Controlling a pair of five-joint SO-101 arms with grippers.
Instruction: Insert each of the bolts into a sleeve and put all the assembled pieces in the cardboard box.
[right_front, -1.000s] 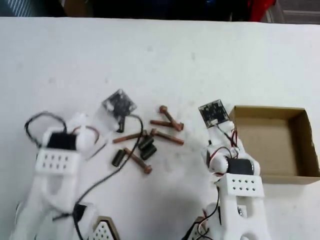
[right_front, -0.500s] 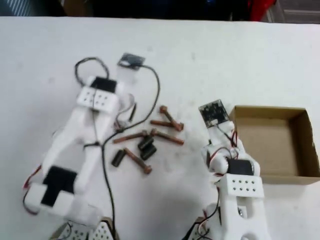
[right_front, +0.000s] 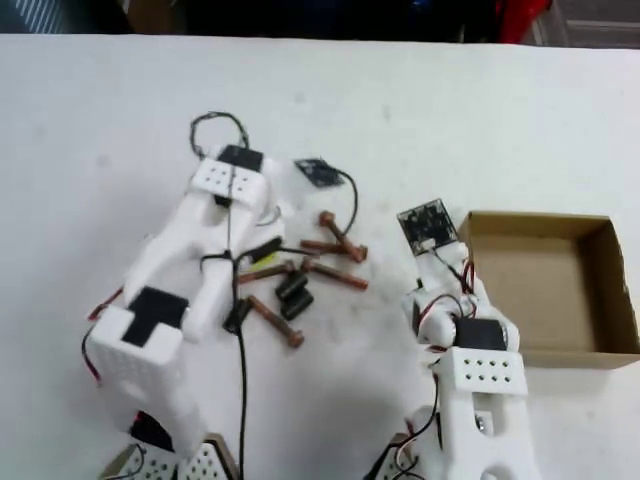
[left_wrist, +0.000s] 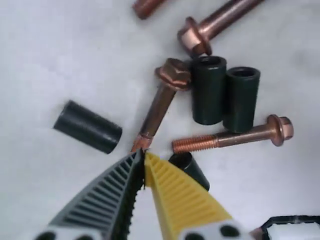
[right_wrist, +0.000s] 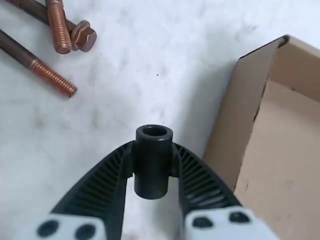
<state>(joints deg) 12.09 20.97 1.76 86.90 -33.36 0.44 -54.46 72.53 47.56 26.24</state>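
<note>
My left gripper (left_wrist: 143, 156) is shut, its grey and yellow fingers pressed together with the tips at the threaded end of a copper bolt (left_wrist: 159, 107). Around it lie black sleeves (left_wrist: 88, 126), two of them side by side (left_wrist: 209, 90), and more bolts (left_wrist: 235, 135). One sleeve (left_wrist: 189, 168) is partly hidden under the yellow finger. My right gripper (right_wrist: 152, 167) is shut on an upright black sleeve (right_wrist: 153, 161), just beside the wall of the cardboard box (right_wrist: 272, 150). In the high view the left arm (right_front: 215, 230) hangs over the pile of bolts (right_front: 335, 240) and sleeves (right_front: 293, 293).
The cardboard box (right_front: 530, 222) stands open at the right with nothing in it, next to the right arm (right_front: 478, 370). Three bolts (right_wrist: 60, 27) lie on the white table beyond the right gripper. A black cable (right_front: 240, 380) trails along the left arm.
The left arm has swung from the table's left side forward and right, over the pile of bolts and sleeves. The right arm has kept still with its sleeve.
</note>
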